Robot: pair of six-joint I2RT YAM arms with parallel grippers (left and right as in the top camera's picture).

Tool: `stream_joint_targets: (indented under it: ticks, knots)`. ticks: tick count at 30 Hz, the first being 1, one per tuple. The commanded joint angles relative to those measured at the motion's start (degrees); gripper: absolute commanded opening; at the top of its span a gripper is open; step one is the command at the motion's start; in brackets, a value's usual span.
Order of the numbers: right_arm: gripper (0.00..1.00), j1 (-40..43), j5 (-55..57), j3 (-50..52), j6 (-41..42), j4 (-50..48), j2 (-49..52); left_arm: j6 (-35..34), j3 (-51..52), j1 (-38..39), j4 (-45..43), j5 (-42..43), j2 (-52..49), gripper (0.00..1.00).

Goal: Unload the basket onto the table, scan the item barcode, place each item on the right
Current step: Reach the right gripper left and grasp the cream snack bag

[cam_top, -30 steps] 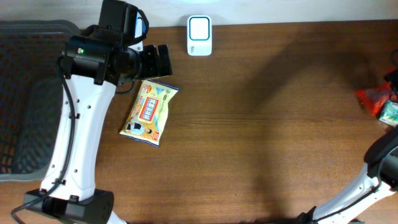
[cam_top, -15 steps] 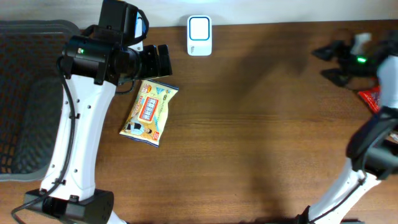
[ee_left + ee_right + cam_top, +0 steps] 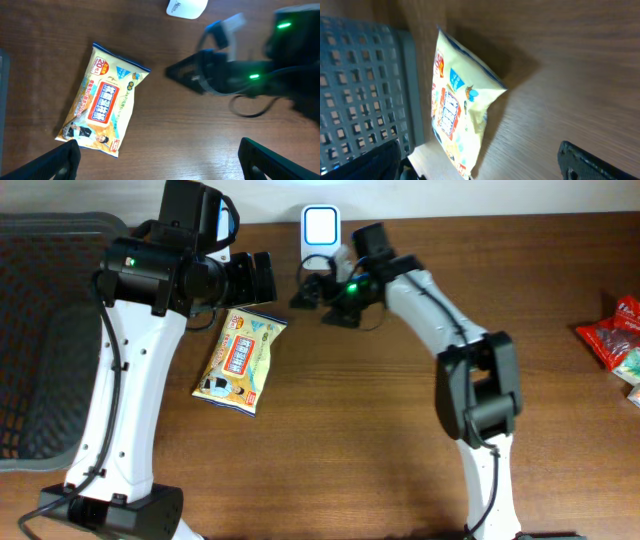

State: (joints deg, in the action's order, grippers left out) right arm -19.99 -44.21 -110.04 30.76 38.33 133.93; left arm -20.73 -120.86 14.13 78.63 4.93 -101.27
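Packet (image 3: 240, 360) lies flat on table (image 3: 400, 430), both jaws spread wide.

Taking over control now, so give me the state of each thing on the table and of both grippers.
Snack packet: lying flat, printed face up, not held.
Scanner: at the table's far edge, not held.
Basket: at the left edge, partly in view.
Red packets: at the right edge, untouched.
Left gripper: open, holding nothing.
Right gripper: open, holding nothing, near the scanner.
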Motion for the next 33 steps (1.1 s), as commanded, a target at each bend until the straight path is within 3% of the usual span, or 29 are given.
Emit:
stream_joint_targets:
  ticks: [1,4,6,11,16,20,22,23,28,33]
  knots:
    - [0.99,-4.5,1.7,0.3,7.4,-3.8,2.9,0.7,-0.1,0.0,-0.1,-0.2,0.0,0.99]
    - [0.99,-8.3,7.5,0.3,14.1,-5.0,4.0,0.7,-0.1,0.0,-0.1,-0.2,0.0,0.99]
    - [0.79,-10.8,11.2,0.3,17.5,-5.0,4.4,0.7,-0.1,0.0,-0.1,-0.2,0.0,0.99]
    - [0.58,-13.9,17.4,0.3,18.0,-4.9,5.4,0.7,-0.1,0.0,-0.1,-0.2,0.0,0.99]
    - [0.54,-13.9,20.5,0.4,15.6,-4.8,7.0,0.7,-0.1,0.0,-0.1,-0.2,0.0,0.99]
    - [0.44,-15.3,21.4,0.8,13.5,-4.7,7.2,0.7,-0.1,0.0,-0.1,-0.2,0.0,0.99]
    - [0.24,-16.5,21.6,0.8,12.5,-4.5,7.2,0.7,-0.1,0.0,-0.1,-0.2,0.0,0.99]
    - [0.04,-16.9,21.6,0.8,12.5,-4.0,7.2,0.7,-0.1,0.0,-0.1,-0.2,0.0,0.99]
    - [0.04,-14.4,21.6,0.7,11.6,4.3,6.3,0.7,-0.1,0.0,-0.1,-0.2,0.0,0.99]
    - [0.04,-2.5,25.7,0.6,-1.8,21.7,2.3,0.7,-0.1,0.0,0.0,-0.2,0.0,0.99]
